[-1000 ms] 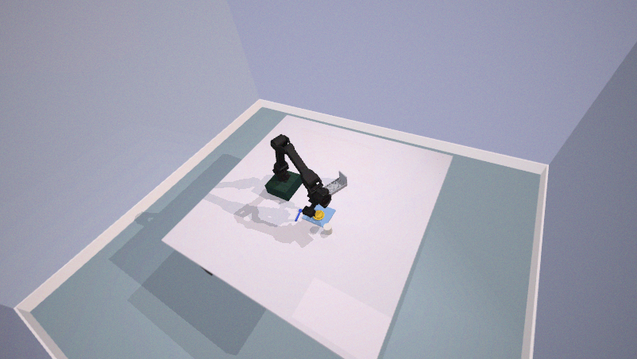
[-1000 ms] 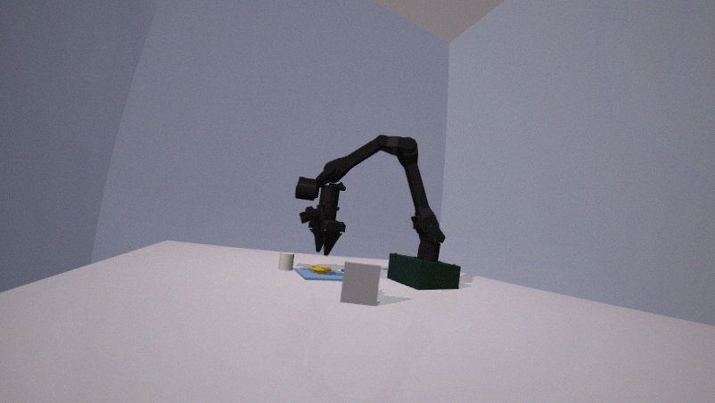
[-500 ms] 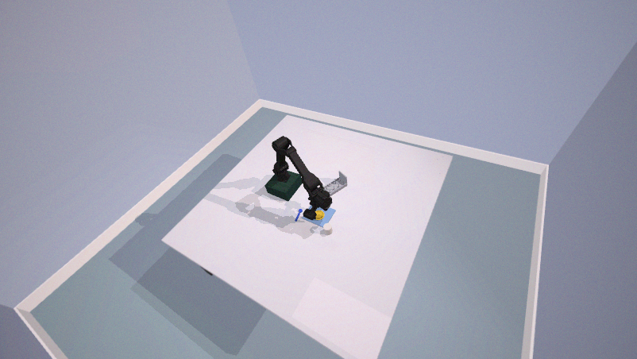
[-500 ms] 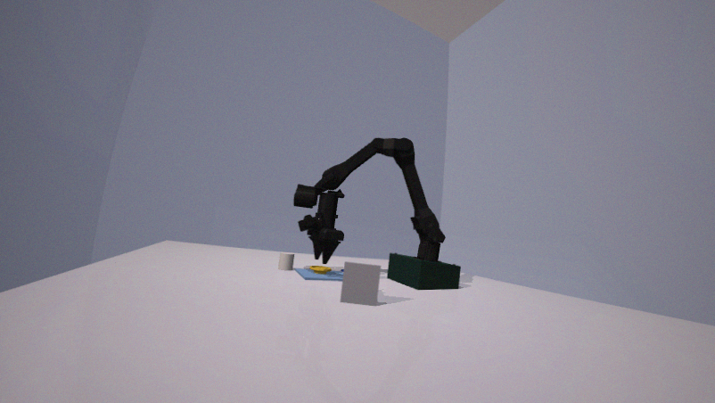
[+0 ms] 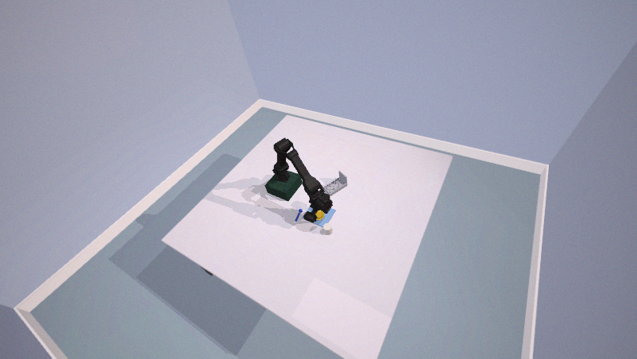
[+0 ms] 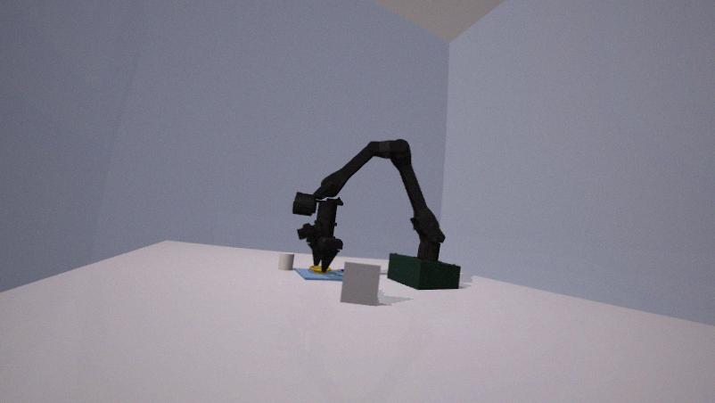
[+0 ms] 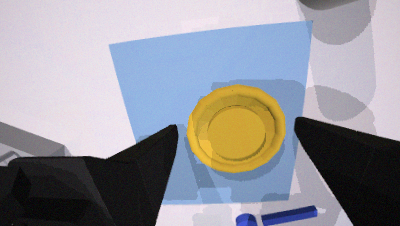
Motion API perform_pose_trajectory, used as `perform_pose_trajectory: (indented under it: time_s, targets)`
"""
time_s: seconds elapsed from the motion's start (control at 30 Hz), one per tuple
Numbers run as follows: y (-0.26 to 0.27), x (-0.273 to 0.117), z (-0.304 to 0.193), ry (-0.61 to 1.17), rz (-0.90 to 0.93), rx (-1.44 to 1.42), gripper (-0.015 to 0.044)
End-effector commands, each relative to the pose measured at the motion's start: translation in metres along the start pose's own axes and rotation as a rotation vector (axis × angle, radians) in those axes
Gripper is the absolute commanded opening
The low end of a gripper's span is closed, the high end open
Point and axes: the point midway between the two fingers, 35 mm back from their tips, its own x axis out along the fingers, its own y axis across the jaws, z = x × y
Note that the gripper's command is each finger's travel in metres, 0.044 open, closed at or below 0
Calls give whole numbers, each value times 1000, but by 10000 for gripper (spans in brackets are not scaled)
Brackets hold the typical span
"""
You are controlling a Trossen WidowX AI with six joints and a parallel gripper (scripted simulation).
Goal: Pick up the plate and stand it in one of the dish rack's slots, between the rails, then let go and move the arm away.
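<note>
White tabletop (image 7: 60,60), blue mat (image 7: 165,70), yellow plate (image 7: 236,128) flat between spread, empty pincer (image 7: 235,131) fingertips

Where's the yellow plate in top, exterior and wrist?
Top: plate just right of centre, a yellow spot partly hidden by the gripper.
Exterior: thin yellow sliver at mid-frame, directly under the gripper tips.
Wrist: large, centre-right, lying flat between the open fingers.
Shared landmark: the blue mat under the plate, seen in all three views.
</note>
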Motion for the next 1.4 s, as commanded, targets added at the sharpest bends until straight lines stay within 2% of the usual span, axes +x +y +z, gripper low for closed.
perform_pose_trajectory:
  time_s: [0.0,0.03,0.1,0.3,0.67,0.77,1.03,1.37]
  targets:
    - [0,8,-3,9,-1,2,400]
    - [0,8,-3,9,-1,2,400]
    - [0,8,-3,9,-1,2,364]
    - [0,8,-3,9,-1,2,364]
    - [0,8,-3,9,-1,2,291]
    - [0,4,-2,8,-1,2,212]
    - [-3,-40,8,8,-1,2,2]
    - [-4,-97,11,7,-1,2,0]
